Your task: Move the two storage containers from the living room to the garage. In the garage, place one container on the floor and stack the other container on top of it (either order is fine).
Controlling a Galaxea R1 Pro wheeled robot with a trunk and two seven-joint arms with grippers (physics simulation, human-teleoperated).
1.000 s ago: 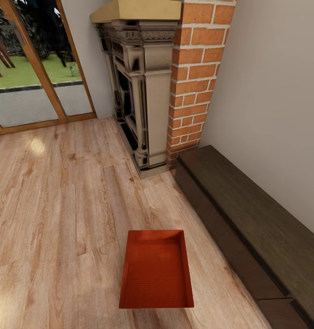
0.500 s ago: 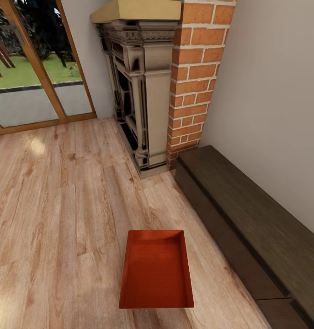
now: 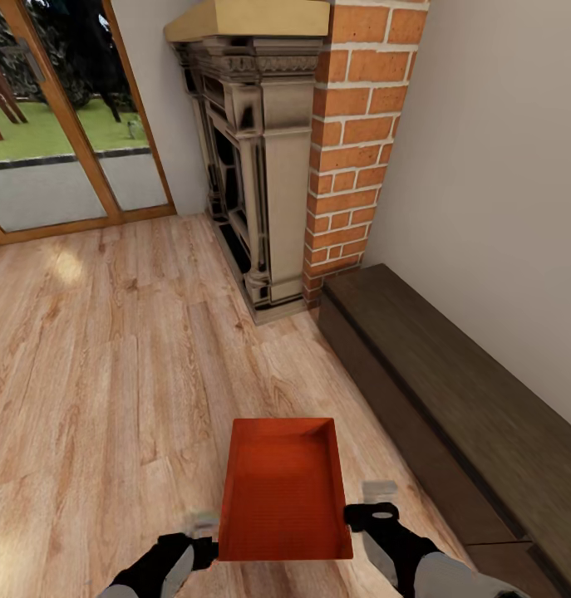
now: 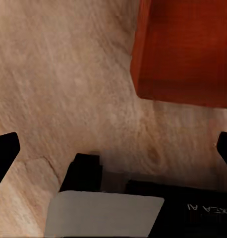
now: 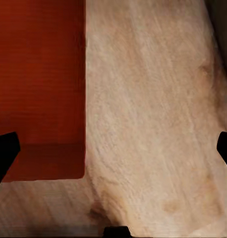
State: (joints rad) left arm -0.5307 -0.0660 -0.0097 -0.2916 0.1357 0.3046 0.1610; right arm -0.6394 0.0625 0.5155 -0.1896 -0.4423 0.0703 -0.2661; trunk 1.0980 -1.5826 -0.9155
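Over on the far left we've got the glass patio door (image 3: 61, 158) with its orange-wood frame, grass outside. Light wood-plank floor (image 3: 110, 349) runs across the living room.

Down at the bottom, our left gripper (image 3: 204, 531) sits just beside the near left corner of the storage container (image 3: 285, 490). Through the left wrist camera the fingertips (image 4: 4, 153) are spread wide apart with nothing between them, just bare planks and the container's corner (image 4: 185, 49) ahead.

The container's an orange-red tray lying flat on the planks, open side up, nothing in it.

Our right gripper (image 3: 375, 502) hangs just beside the near right edge. Its wrist view has the fingertips (image 5: 3, 151) wide apart too, gripping nothing, with the container (image 5: 39, 84) under one side.

Behind are the fireplace (image 3: 252, 166), its brick column (image 3: 356, 149), then the dark brown bench (image 3: 451, 407) along the white wall (image 3: 501, 166).
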